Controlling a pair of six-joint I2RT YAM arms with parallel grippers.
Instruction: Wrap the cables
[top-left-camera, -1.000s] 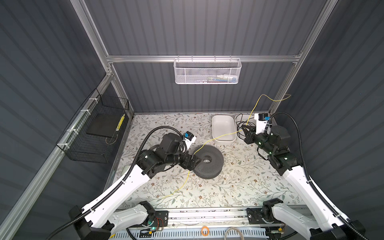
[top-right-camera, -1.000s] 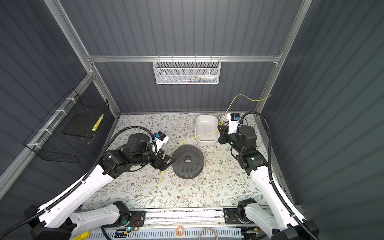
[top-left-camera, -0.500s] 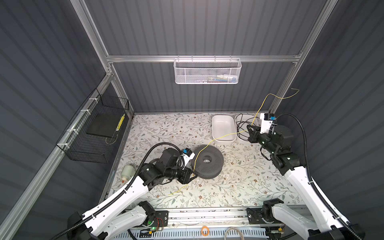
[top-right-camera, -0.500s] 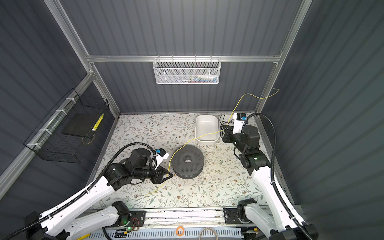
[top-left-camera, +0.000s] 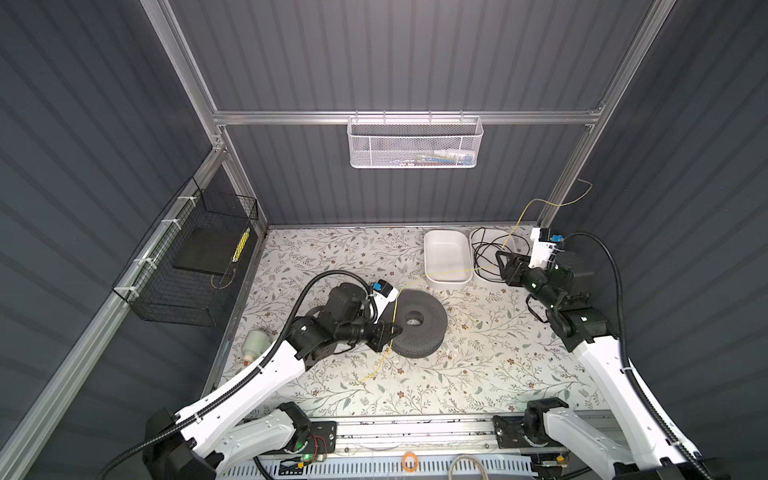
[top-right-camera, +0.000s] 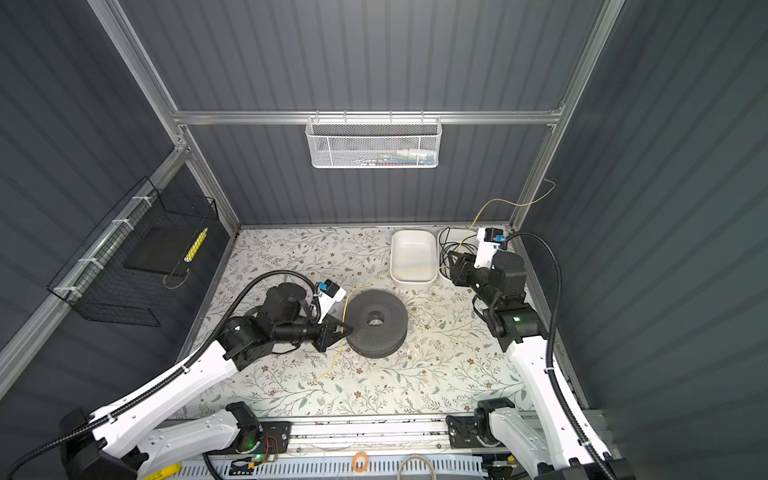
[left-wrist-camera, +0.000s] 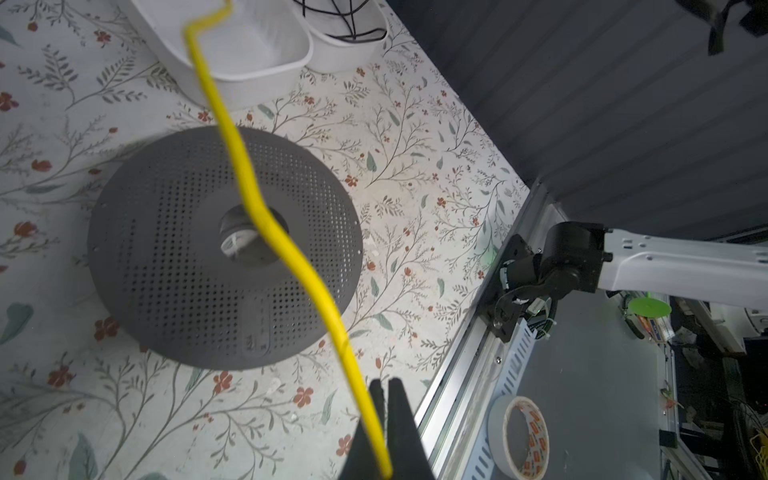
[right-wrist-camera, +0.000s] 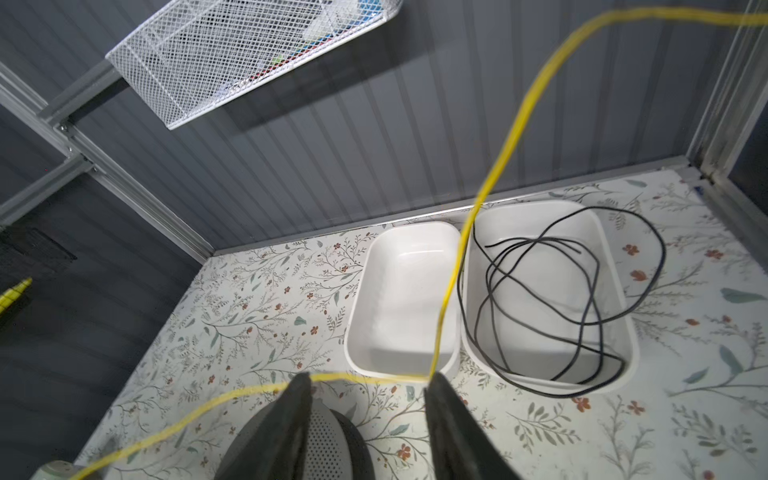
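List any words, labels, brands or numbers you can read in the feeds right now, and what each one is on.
No text can be read in any view.
Tape roll: orange print on the inner core, too blurred to read.
Grey spool: raised panel near its rim, too small to read.
Yellow strip in the black wire basket: dark marks, too small to read.
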